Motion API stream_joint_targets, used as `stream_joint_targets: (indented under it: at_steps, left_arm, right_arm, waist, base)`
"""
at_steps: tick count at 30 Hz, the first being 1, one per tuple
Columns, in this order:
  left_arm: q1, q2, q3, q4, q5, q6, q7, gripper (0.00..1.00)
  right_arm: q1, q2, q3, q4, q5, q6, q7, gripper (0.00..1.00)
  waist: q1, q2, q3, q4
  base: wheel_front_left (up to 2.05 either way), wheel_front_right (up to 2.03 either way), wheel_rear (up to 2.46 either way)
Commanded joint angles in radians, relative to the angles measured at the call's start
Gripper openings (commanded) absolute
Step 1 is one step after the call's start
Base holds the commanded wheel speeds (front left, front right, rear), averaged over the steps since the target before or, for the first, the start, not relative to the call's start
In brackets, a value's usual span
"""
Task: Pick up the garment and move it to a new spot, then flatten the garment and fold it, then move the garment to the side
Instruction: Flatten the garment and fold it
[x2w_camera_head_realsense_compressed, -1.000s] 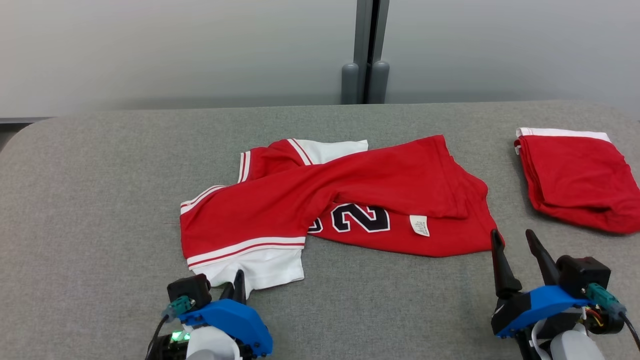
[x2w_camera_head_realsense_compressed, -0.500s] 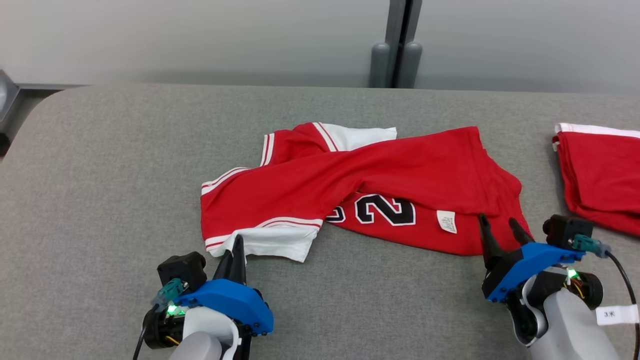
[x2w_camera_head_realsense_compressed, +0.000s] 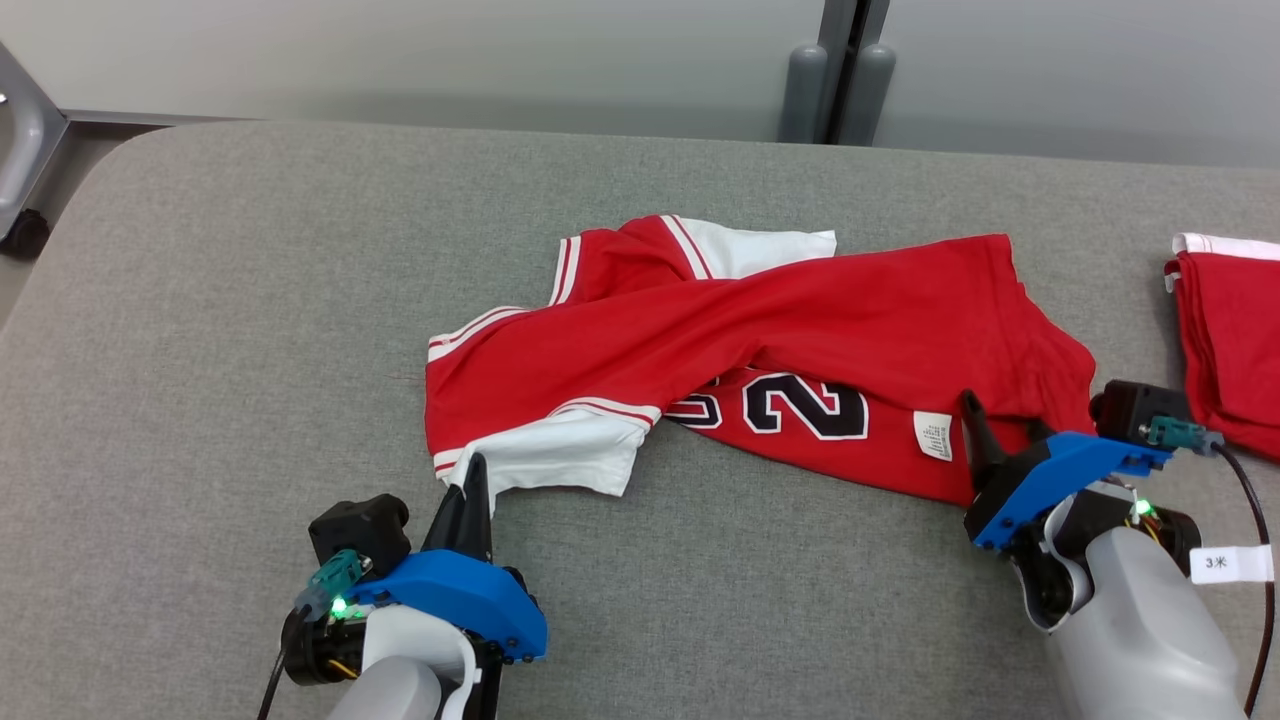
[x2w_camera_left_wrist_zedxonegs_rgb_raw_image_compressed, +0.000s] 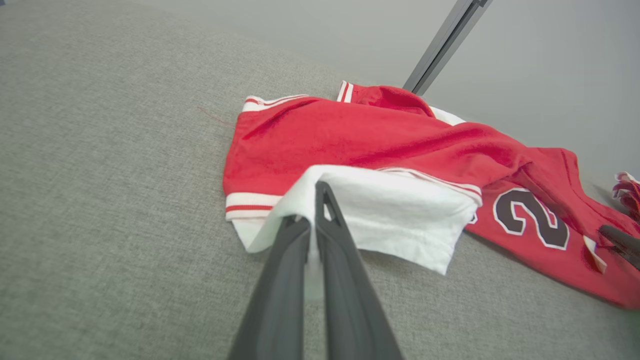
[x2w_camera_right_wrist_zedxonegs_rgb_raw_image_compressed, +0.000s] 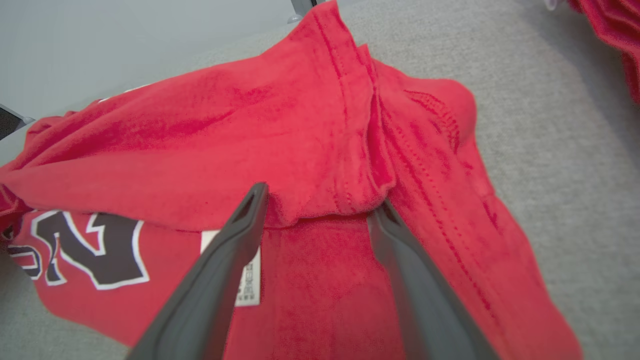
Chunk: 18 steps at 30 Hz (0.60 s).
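Garment (x2w_camera_head_realsense_compressed: 760, 330) pinched at one sleeve, crumpled mid-table

The garment, a red jersey with white sleeves and a black "2", lies twisted near the middle of the grey table (x2w_camera_head_realsense_compressed: 250, 300). Its body is folded over itself, so part of the number is hidden. One white sleeve (x2w_camera_head_realsense_compressed: 560, 455) sticks out at the near left corner and the other shows at the far edge.

The left gripper (x2w_camera_head_realsense_compressed: 470, 482) is clamped on the near sleeve. In the left wrist view its fingers (x2w_camera_left_wrist_zedxonegs_rgb_raw_image_compressed: 330, 235) are pressed together with white cloth caught between them, and the sleeve rises to meet the tips.

The right gripper (x2w_camera_head_realsense_compressed: 1000, 420) sits at the garment's near right corner with its fingers spread wide and grasping nothing. In the right wrist view (x2w_camera_right_wrist_zedxonegs_rgb_raw_image_compressed: 320, 200) the tips stand on either side of a bunched red fold, and the left finger crosses the white tag (x2w_camera_head_realsense_compressed: 932, 436). Whether the tips press on the cloth cannot be told.

A folded red cloth (x2w_camera_head_realsense_compressed: 1230, 340) with a white edge lies at the table's right edge, well apart from the garment.
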Motion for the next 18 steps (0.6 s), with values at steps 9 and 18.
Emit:
stream_joint_targets:
  at_steps: [9,18]
  left_arm:
    - [-0.012,0.013,-0.002,-0.019,0.004,0.006,-0.001,0.00]
    - [-0.005,0.024,0.006,-0.031,0.001,0.002,-0.023,0.00]
  right_arm:
    - [-0.092,-0.015,-0.045,0.089,-0.060,0.000,-0.028,0.98]
    - [-0.141,-0.015,-0.075,0.149,-0.130,0.000,-0.081,0.00]
  waist:
    - [0.0000,0.0000,0.015,0.013]
    - [0.0000,0.0000,-0.002,0.009]
  base:
    - [0.00,0.00,0.00]
    - [0.00,0.00,0.00]
